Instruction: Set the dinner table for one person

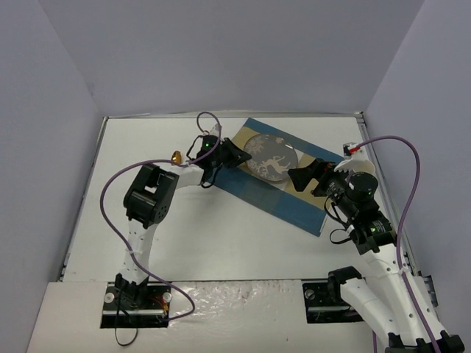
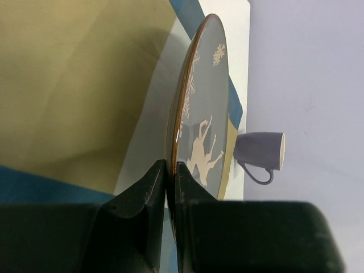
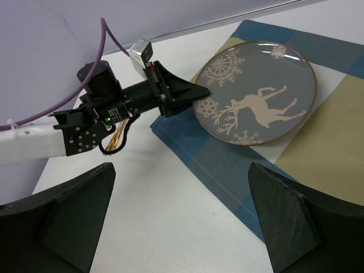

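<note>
White and matte: noted bench [image 1: 221, 243] running from arm bases to far wall. Nearest, found right claw [image 3: 179, 222] spread wide, gripping nothing, hanging above near edge of placemat [image 1: 283, 202]. Further out, saw left claw [image 2: 170, 173] pinched tight on rim of plate [image 3: 256, 96], held up over mat. Beyond, spotted mug [image 2: 259, 153] off mat. Judged step as seating plate; reckoned next move needed plate lowered, rim let go and clean retreat without dragging. Counted one plate, one placemat, one mug, one small gold item [image 1: 176, 156], unidentified.
</note>
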`<action>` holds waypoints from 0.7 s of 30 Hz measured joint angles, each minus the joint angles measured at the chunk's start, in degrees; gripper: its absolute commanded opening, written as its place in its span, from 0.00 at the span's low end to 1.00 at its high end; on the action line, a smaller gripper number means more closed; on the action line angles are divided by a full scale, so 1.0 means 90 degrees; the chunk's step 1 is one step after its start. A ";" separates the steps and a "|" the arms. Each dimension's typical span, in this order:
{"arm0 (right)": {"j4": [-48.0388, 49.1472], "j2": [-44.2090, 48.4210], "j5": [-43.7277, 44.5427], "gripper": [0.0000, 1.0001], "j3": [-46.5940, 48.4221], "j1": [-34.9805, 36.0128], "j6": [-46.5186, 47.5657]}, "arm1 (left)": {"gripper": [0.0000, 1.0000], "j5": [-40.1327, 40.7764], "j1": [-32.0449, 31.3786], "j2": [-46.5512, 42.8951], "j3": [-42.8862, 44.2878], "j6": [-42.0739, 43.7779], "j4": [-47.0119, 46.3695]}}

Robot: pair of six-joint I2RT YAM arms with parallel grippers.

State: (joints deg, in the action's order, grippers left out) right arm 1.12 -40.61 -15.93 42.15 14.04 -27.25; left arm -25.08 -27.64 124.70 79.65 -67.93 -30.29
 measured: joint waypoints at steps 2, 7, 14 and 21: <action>-0.0035 0.0015 0.0021 1.00 0.0000 0.0000 0.0026 | 0.00 0.0005 -0.0120 0.0192 0.0164 -0.0018 -0.0048; -0.0129 0.0030 0.0066 1.00 0.0000 0.0000 0.0061 | 0.00 -0.0005 -0.0285 0.0519 0.0424 -0.0095 -0.0187; -0.0203 0.0030 0.0092 1.00 0.0000 0.0000 0.0082 | 0.00 0.0069 -0.0352 0.0739 0.0624 -0.0196 -0.0363; -0.0203 0.0030 0.0139 1.00 0.0000 0.0000 0.0085 | 0.00 0.0106 -0.0352 0.0778 0.0625 -0.0275 -0.0391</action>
State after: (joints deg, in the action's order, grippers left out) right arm -0.71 -40.34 -14.68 42.15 14.04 -26.48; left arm -24.12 -30.81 131.70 85.27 -70.40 -33.81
